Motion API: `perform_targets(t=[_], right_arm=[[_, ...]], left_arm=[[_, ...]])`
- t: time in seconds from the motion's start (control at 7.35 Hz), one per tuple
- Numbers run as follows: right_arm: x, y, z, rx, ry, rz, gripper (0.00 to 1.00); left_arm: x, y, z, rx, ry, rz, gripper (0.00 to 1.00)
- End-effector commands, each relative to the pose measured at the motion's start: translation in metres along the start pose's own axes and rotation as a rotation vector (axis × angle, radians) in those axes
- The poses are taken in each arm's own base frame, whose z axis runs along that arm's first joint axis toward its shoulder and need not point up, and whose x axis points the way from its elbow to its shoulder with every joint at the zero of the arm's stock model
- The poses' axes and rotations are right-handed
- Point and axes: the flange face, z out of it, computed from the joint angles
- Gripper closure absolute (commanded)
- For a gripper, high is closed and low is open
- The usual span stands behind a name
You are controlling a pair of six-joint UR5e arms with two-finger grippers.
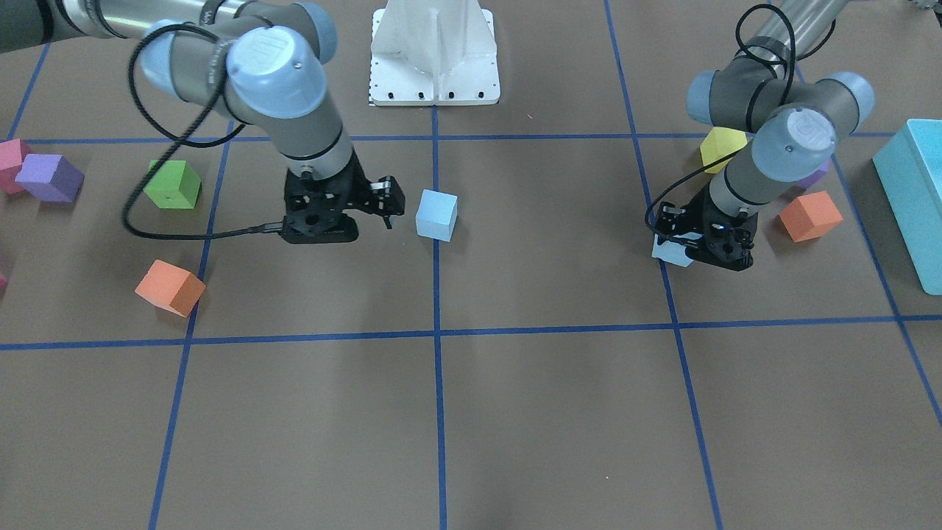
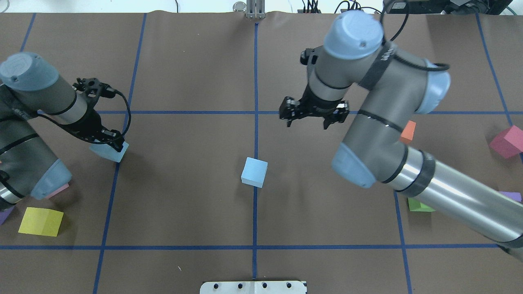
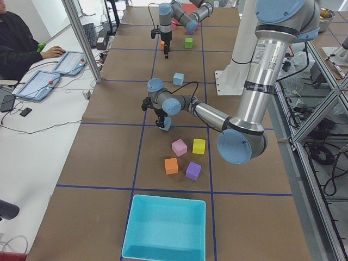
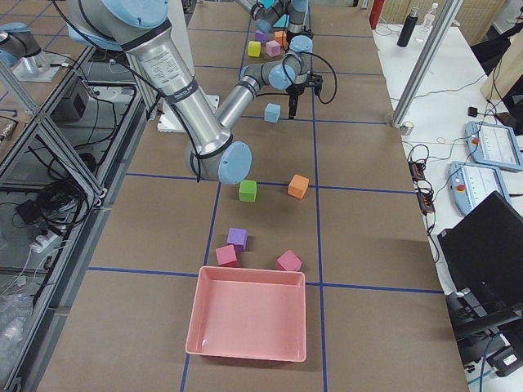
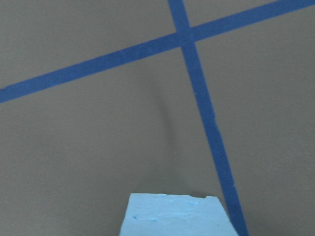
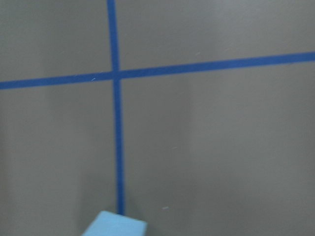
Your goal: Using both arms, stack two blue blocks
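Observation:
One pale blue block sits on the centre tape line; it also shows in the overhead view and at the bottom of the right wrist view. My right gripper hangs open and empty above the table, beside this block and apart from it. The second blue block is under my left gripper, which looks shut on it, with the block tilted low over the table. This block fills the bottom centre of the left wrist view. The fingers are hidden there.
Green, orange, purple and pink cubes lie near the right arm. Yellow and orange cubes and a turquoise bin lie near the left arm. The white base pedestal stands behind the centre.

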Motion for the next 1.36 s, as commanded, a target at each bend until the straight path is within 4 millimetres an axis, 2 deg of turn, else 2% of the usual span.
perform_targets(t=[0.0,0.14,0.27,0.41,0.54,0.68,0.82,0.95,1.09,1.22], right_arm=[[0.133,-0.046,-0.045,-0.018,0.013,-0.092,0.0],[0.193,-0.062,-0.052,-0.013,0.044,-0.135,0.0],[0.255,-0.077,-0.059,-0.011,0.082,-0.202,0.0],[0.301,-0.098,-0.064,-0.014,0.11,-0.22,0.0],[0.356,-0.111,-0.071,-0.022,0.136,-0.248,0.0],[0.41,-0.131,-0.08,-0.032,0.153,-0.27,0.0],[0.443,-0.14,-0.083,-0.043,0.167,-0.282,0.0],[0.472,-0.148,-0.098,-0.034,0.165,-0.284,0.0],[0.49,-0.15,-0.113,-0.02,0.164,-0.274,0.0],[0.501,-0.149,-0.117,-0.017,0.157,-0.275,0.0]], left_arm=[[0.11,-0.038,-0.091,-0.041,-0.009,-0.087,0.52],[0.152,-0.05,-0.12,-0.013,0.019,-0.169,0.52],[0.192,-0.046,-0.119,-0.016,0.045,-0.249,0.52],[0.245,-0.044,-0.114,-0.013,0.049,-0.263,0.52],[0.293,-0.041,-0.101,-0.001,0.036,-0.297,0.52],[0.322,-0.05,-0.09,0.007,0.036,-0.318,0.52],[0.339,-0.051,-0.067,0.025,0.045,-0.33,0.52],[0.349,-0.053,-0.052,0.032,0.035,-0.337,0.52],[0.36,-0.06,-0.046,0.027,0.028,-0.346,0.52],[0.367,-0.06,-0.042,0.044,0.027,-0.347,0.52]])
